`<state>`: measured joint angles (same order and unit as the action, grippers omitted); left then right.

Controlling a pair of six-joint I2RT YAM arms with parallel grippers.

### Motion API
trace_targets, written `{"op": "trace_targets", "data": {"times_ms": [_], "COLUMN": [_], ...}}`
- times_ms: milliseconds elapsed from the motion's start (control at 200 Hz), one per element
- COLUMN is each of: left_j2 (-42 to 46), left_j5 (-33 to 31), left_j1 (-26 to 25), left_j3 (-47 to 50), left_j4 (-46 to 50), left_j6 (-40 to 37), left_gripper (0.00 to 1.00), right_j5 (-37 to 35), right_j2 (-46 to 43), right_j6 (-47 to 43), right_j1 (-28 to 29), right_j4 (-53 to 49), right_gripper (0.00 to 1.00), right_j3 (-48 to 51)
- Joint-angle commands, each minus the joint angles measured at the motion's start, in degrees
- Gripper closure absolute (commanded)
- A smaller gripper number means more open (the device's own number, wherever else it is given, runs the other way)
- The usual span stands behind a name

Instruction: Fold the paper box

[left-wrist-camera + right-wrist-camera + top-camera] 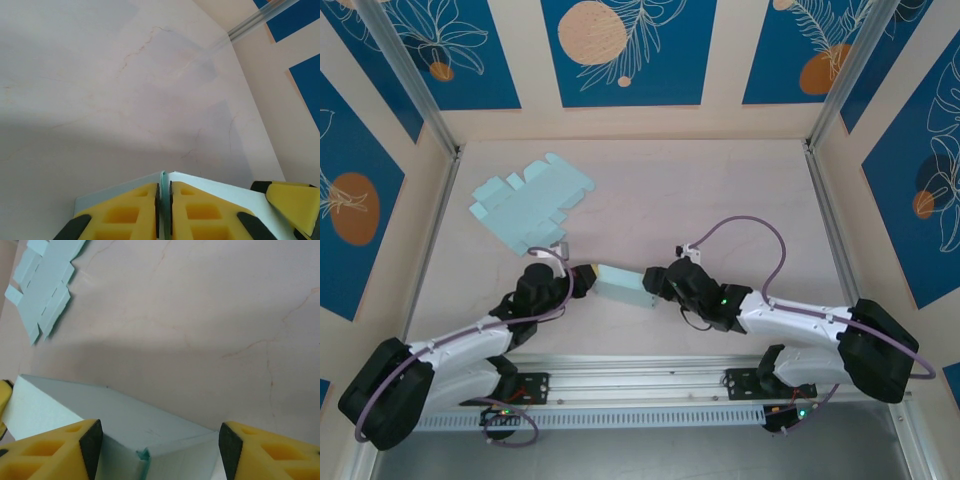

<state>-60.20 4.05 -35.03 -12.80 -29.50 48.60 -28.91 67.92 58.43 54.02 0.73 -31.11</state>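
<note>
A light blue paper box (623, 286), partly folded into a block, lies between the two grippers near the table's front. My left gripper (586, 281) is shut on a thin wall of the box (165, 176) at its left end, the yellow fingers (131, 212) pinching the paper edge. My right gripper (655, 285) is at the box's right end; its fingers (60, 450) stand wide open on either side of the box corner (145, 440). A second flat, unfolded blue box sheet (530, 204) lies at the back left, also seen as a flat sheet (42, 285) in the right wrist view.
The pale marbled tabletop (720, 200) is walled by panels with metal posts (825, 110) at the corners. A rail (640, 385) runs along the near edge between the arm bases.
</note>
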Motion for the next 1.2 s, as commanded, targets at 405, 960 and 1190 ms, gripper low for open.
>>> {"op": "trace_targets", "data": {"times_ms": [405,960,1190], "left_j2": [-2.8,-3.3,-2.6], "left_j5": [-8.3,-8.7,-9.3], "left_j1": [-3.9,-4.3,-4.4], "left_j3": [1.0,1.2,1.5], "left_j4": [15.7,14.9,15.5], "left_j6": [0.2,0.8,1.1], "left_gripper": [0.89,0.9,0.9], "right_j5": [15.7,24.8,26.1], "right_j2": [-5.2,-2.5,0.4], "right_j6": [-6.4,-3.8,-1.8], "right_j1": [-8.4,-10.1,-10.6], "right_j4": [-18.5,-14.1,-9.6], "right_gripper": [0.15,0.32,0.54], "right_j3": [-9.9,-5.2,-1.0]}}
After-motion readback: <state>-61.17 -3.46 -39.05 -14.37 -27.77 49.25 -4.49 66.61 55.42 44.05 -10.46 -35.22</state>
